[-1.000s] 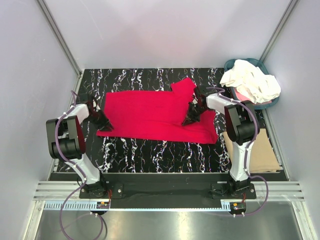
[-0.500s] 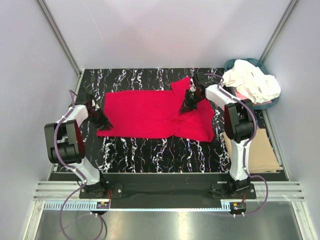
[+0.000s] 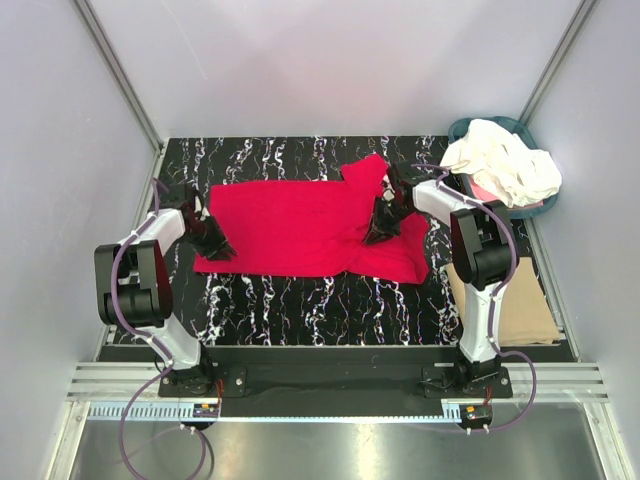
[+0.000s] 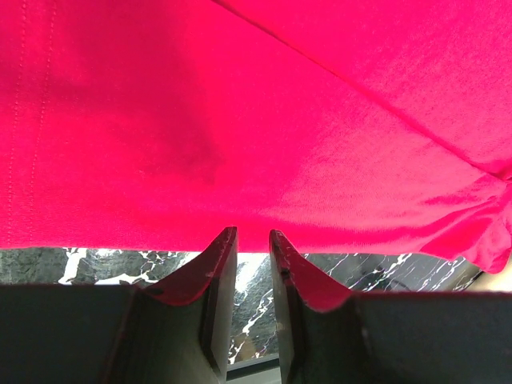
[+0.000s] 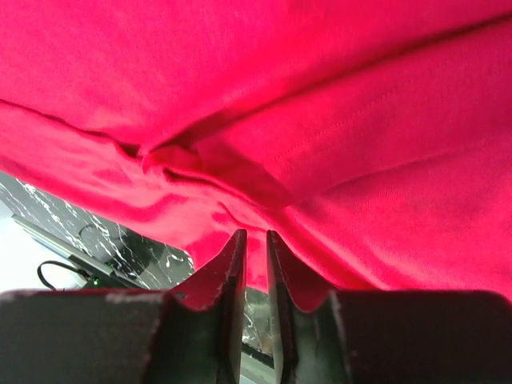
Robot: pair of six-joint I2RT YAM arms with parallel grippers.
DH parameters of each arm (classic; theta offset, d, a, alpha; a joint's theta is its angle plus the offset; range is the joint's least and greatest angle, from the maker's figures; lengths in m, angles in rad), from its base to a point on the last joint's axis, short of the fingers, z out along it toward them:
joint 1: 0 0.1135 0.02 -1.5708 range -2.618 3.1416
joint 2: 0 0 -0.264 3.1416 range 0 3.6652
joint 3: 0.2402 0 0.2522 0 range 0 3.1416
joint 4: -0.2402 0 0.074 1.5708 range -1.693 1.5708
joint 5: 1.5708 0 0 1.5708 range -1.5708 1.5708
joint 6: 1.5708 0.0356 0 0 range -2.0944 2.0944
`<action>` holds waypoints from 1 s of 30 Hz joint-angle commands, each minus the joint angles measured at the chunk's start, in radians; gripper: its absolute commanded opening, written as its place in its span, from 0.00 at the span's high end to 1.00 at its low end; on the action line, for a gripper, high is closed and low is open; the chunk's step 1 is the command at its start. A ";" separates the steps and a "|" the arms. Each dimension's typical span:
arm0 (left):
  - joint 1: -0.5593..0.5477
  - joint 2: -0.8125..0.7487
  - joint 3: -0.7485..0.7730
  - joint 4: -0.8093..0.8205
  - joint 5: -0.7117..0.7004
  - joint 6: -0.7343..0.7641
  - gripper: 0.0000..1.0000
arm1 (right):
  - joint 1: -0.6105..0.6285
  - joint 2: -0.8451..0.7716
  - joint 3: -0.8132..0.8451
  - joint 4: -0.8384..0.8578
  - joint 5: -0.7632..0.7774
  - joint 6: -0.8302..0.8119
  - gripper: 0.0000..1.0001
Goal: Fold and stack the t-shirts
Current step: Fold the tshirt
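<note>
Black white-veined marble covers the one table [image 3: 300, 310]. One red t-shirt [image 3: 300, 225] lies spread flat across its middle, bunched at the right end. One tan cardboard sheet [image 3: 525, 310] lies near right. One teal basket [image 3: 462, 128], far right, holds a heap of cream-white t-shirts [image 3: 505, 165], too tangled to count. Of two grippers, the left gripper [image 4: 254, 232] sits at the shirt's left hem and the right gripper [image 5: 254, 232] over its bunched folds, both with jaws narrowly apart and nothing between them.

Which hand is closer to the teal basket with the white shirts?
Right. The right hand is over the red shirt, just left of the basket; the left hand is at the shirt's opposite, left edge.
</note>
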 commanded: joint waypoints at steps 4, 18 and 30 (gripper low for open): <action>-0.001 -0.007 0.026 -0.001 0.019 0.016 0.72 | 0.007 0.066 0.078 0.045 -0.005 0.012 0.72; -0.001 -0.008 0.041 -0.016 0.023 0.027 0.72 | 0.007 0.212 0.459 0.015 -0.017 0.041 0.61; -0.004 0.059 0.067 -0.010 0.008 0.039 0.71 | -0.056 -0.101 0.104 -0.112 0.047 -0.074 0.58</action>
